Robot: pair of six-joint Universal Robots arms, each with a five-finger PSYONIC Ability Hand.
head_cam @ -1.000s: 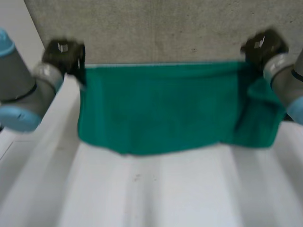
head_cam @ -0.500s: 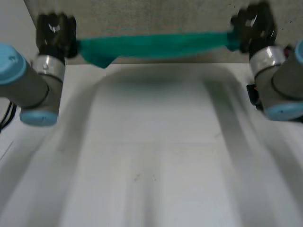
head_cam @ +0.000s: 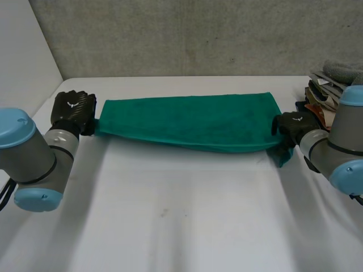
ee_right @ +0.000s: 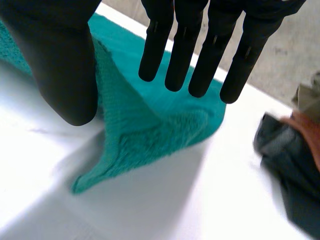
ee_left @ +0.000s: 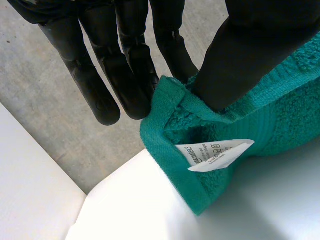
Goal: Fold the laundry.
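Towel (head_cam: 187, 122) stretched nine to three near far table (head_cam: 181, 221) edge, open room toward six; one end pinched in left hand (head_cam: 72, 110), right hand (head_cam: 292, 124) open at the other.

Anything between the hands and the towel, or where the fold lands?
Nothing visible. The left hand pinches the green towel at one end, the right hand is open at the other; the white table in front is bare. A clothes pile lies beside the right hand.

Head camera looks down from high behind, across the white table (head_cam: 170, 226); both wrist cameras sit very close (aimed outward and down), each sharing with it one end of the green towel (head_cam: 193, 122).
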